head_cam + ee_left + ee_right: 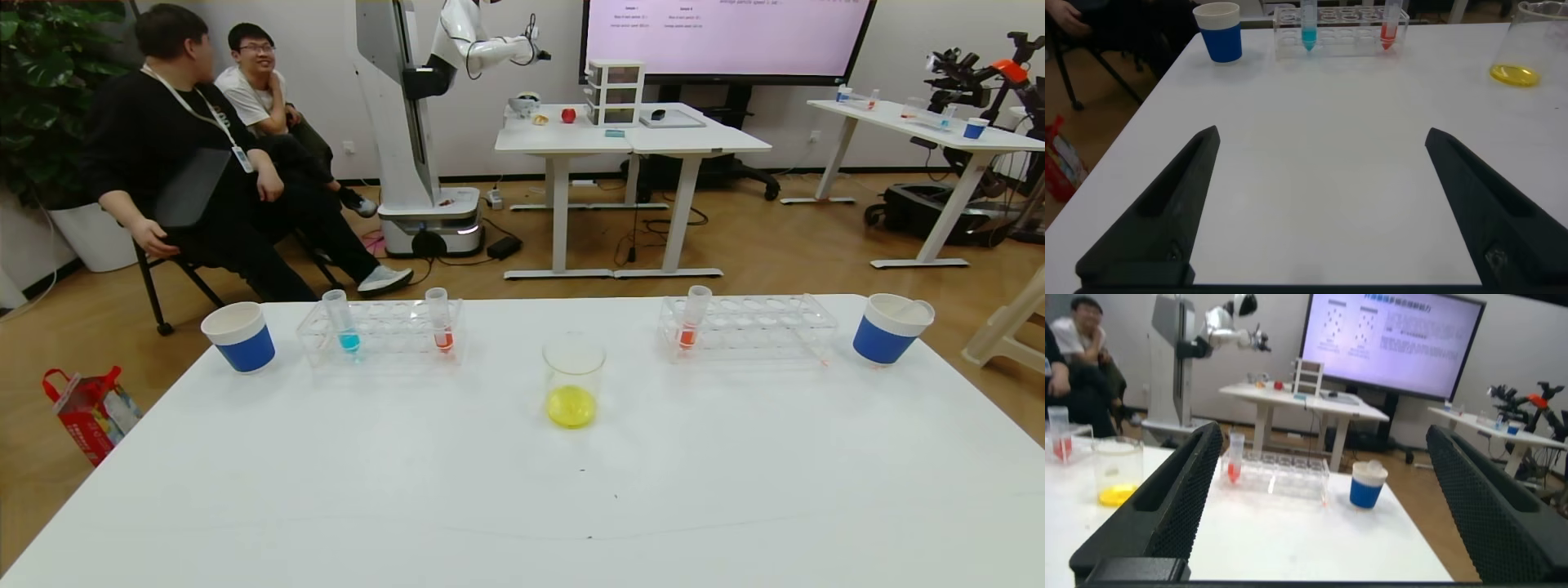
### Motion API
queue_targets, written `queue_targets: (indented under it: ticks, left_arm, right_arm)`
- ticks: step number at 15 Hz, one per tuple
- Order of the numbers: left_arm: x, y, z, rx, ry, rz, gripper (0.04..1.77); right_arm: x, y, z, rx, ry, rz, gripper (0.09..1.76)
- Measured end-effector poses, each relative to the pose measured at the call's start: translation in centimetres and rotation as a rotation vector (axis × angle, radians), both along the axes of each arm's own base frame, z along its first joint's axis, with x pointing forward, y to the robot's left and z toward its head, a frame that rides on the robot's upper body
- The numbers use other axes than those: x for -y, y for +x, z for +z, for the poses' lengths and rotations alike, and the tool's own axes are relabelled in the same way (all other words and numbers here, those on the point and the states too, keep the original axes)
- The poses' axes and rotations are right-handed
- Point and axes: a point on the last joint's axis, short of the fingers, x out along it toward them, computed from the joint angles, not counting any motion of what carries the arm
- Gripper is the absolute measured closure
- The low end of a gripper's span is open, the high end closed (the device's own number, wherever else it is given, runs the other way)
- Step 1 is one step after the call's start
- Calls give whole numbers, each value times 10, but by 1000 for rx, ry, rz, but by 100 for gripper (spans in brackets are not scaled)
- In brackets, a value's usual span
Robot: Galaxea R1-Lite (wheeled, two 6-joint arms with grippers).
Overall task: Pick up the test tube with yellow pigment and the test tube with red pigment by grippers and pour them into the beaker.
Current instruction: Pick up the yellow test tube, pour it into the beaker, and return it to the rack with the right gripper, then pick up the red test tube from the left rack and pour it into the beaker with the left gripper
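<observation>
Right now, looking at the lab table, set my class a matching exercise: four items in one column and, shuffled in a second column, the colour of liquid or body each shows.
Items
1. beaker
2. tube at the left end of the left rack
3. tube in the right rack
4. paper cup on the far right

Descriptions
A. red liquid
B. blue body, white rim
C. yellow liquid at the bottom
D. blue-green liquid

Pairs: 1-C, 2-D, 3-A, 4-B
</observation>
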Motion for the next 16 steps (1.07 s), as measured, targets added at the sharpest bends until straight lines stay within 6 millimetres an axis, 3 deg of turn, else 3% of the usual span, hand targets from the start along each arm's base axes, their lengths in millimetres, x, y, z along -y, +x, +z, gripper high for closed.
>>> queue_targets:
  ticks: [2, 5, 16]
  left_arm:
    - [0, 0, 0, 0, 0, 0, 6]
    - [0, 0, 0, 0, 0, 0, 6]
    - [0, 0, 0, 0, 0, 0, 6]
  right_arm:
    - [0, 13, -33, -171, -20, 5, 11]
    - [0, 18, -63, -425, -13, 11, 11]
    - [0, 19, -65, -433, 81, 15, 11]
